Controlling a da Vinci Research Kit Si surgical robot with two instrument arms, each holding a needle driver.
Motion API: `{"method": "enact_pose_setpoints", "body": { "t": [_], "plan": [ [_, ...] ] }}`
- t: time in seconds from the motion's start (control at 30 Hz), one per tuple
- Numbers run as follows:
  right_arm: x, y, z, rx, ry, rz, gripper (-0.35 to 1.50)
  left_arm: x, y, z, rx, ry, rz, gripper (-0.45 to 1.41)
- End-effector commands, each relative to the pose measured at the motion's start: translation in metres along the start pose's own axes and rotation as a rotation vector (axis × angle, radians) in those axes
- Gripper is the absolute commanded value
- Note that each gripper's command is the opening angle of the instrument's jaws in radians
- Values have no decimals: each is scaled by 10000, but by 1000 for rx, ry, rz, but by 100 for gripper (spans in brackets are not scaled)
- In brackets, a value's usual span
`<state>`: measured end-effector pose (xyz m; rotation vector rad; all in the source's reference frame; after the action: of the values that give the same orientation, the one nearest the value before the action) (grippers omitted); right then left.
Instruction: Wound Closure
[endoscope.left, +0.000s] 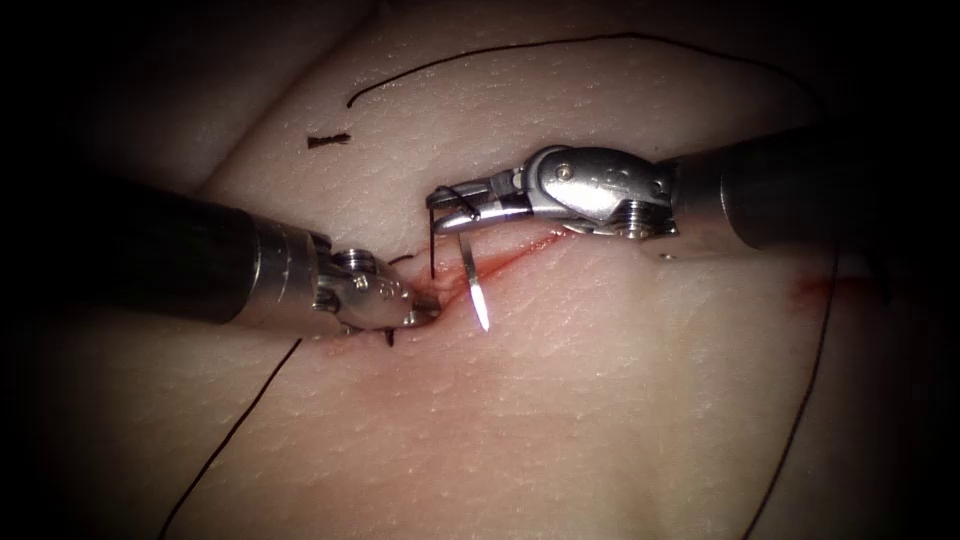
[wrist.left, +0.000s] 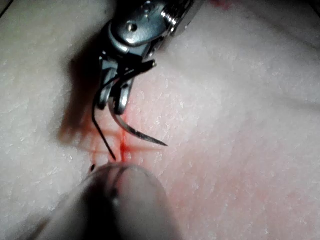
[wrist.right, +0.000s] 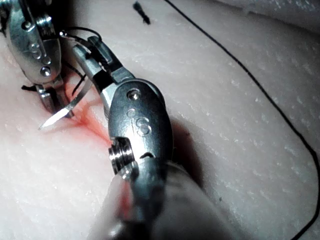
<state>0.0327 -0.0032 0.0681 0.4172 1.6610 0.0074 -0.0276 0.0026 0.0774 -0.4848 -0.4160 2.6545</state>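
The left end effector (endoscope.left: 425, 310) sits at the left end of the cut (endoscope.left: 500, 262), its tip pressed down on the tissue (endoscope.left: 560, 400) at the cut's edge. Whether its jaws are open or clamped on anything I cannot tell. My reading is that it steadies the edge there. A short thread end (endoscope.left: 388, 340) pokes out just beside it.

Next comes the needle (endoscope.left: 474, 290), free of the tissue and hanging over the cut. It is gripped around the middle of its curve, so the half toward the tip is free. Its long axis runs steeply downward, and its tip points toward the near side of the cut.

The right end effector (endoscope.left: 452, 200) reaches in above the cut, jaws closed on the needle; thread (endoscope.left: 432, 240) drops from the jaws to the tissue. Holding it high probably keeps the tip off the surface.
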Motion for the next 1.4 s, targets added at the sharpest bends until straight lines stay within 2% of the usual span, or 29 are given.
{"method": "enact_pose_setpoints", "body": {
  "t": [0.03, 0.23, 0.27, 0.47, 0.73, 1.1, 1.4],
  "plan": [
    [-9, -2, 9, 2, 3, -15, -35, 1, 5, 6, -2, -1, -1, 34],
    [-13, 1, 16, -9, 4, -77, -35, 4, 10, 3, -5, -1, -7, 44],
    [-13, 4, 17, -17, 10, -95, -35, 5, 12, 3, -4, -1, -7, 51],
    [-15, 7, 18, -29, 19, -145, -35, 4, 15, 1, -15, 3, -8, 52],
    [-21, 0, 18, -28, 34, -219, -35, 5, 15, 0, -19, 11, -10, 49],
    [-33, -15, 26, -27, 61, -293, -35, 15, 6, -20, -18, 72, -32, 46],
    [-52, -31, 15, 4, 36, -319, -35, 13, 8, -21, -13, 79, -33, 31]
  ]
}}
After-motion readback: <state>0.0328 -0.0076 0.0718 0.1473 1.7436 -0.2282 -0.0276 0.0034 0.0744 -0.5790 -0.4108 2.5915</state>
